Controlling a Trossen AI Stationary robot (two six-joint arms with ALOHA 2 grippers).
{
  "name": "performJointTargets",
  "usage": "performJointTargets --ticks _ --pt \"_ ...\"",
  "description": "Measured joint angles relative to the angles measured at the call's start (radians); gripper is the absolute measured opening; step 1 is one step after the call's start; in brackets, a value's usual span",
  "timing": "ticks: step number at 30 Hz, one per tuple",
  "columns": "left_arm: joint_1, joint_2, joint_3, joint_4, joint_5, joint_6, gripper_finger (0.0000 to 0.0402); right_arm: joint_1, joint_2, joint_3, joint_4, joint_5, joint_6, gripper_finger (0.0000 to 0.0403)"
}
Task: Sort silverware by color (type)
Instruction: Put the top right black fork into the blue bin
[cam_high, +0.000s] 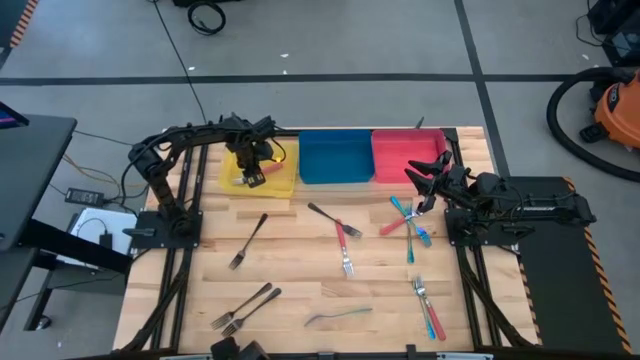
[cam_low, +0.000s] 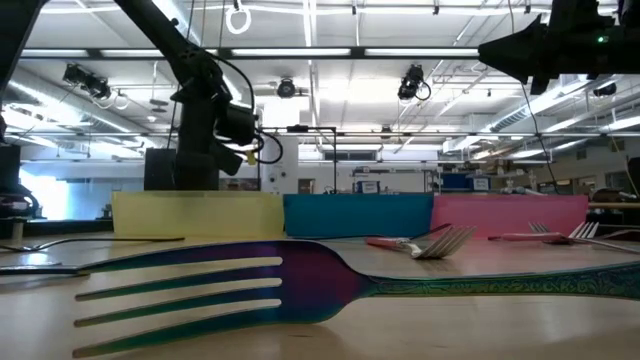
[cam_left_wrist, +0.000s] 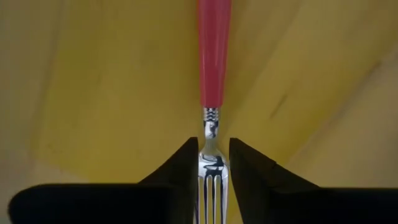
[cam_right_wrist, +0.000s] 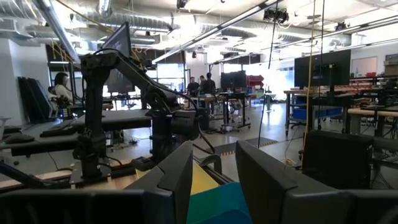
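Note:
My left gripper (cam_high: 250, 168) hangs over the yellow bin (cam_high: 280, 180) and is shut on a red-handled fork (cam_high: 254, 179). In the left wrist view its fingers (cam_left_wrist: 211, 148) close around the fork, with yellow bin floor behind. My right gripper (cam_high: 424, 186) is open and raised above the table's right side, near a crossed pile of teal and red utensils (cam_high: 408, 224). Its fingers (cam_right_wrist: 214, 180) point level across the table. Other silverware lies flat on the wood: a dark fork (cam_high: 248, 241), two dark forks (cam_high: 241, 308), a red-handled fork (cam_high: 336, 224), and an iridescent fork (cam_high: 338, 317) (cam_low: 300, 285). My left gripper pinches the red-handled fork between its two fingers at the head, around the base of the tines. The fingers come from above, pointing down, across the fork. The red handle (cam_left_wrist: 214, 56) points sideways from the fingers in the yellow bin.
Three bins stand in a row at the far edge: yellow, blue (cam_high: 335, 158) and red (cam_high: 405, 155). A red and teal pair (cam_high: 428, 308) lies near the right front corner. Bare wood (cam_high: 300, 260) shows mid-table. Arm bases stand at both sides.

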Motion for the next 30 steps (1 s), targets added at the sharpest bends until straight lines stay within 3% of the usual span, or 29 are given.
performJointTargets --ticks 4,11,17,24,30 --pt "-0.001 -0.018 0.001 -0.008 0.0 -0.008 0.0114 0.0 0.0 0.0 0.0 -0.013 0.022 0.013" --pt "-0.003 -0.076 0.108 -0.186 0.011 -0.056 0.0121 0.0 0.089 0.0 0.114 -0.079 0.043 0.013" --pt "-0.02 -0.198 0.118 -0.223 0.149 -0.126 0.0121 0.0 0.179 0.0 0.221 -0.128 0.052 0.013" --pt "-0.117 -0.331 0.119 -0.192 0.205 -0.193 0.0121 0.0 0.354 0.002 0.27 -0.11 0.162 0.013" --pt "-0.218 -0.381 0.118 -0.145 0.205 -0.219 0.0121 0.0 0.559 0.099 0.231 -0.115 0.231 0.013"
